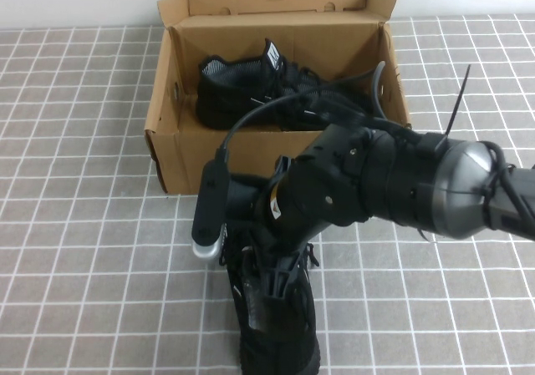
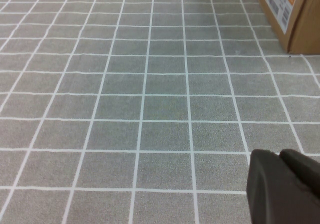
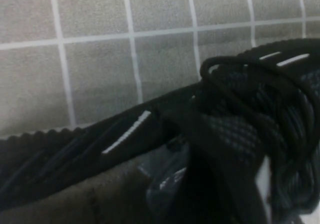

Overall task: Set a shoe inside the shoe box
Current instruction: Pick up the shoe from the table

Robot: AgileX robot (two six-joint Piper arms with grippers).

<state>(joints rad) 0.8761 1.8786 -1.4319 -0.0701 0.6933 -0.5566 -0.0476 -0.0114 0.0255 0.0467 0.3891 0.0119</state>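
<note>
The shoe point(image 1: 280, 342), a black knit sneaker, stands on the grey tiled table at the near middle edge, in front of the shoe box point(image 1: 251, 154). The box is brown cardboard with its lid flap open at the back. My right gripper point(image 1: 272, 287) is down on the shoe's collar and shut on it. In the right wrist view the shoe point(image 3: 125, 134) fills the picture, with white side dashes and laces, and a dark finger point(image 3: 220, 179) reaches into its opening. My left gripper point(image 2: 280, 156) is shut and empty, low over bare tiles, out of the high view.
The matching twin sneaker point(image 1: 251, 87) lies inside the box, on its left side. A box corner with a label point(image 2: 295, 14) shows in the left wrist view. My right arm point(image 1: 401, 183) crosses over the box's front right.
</note>
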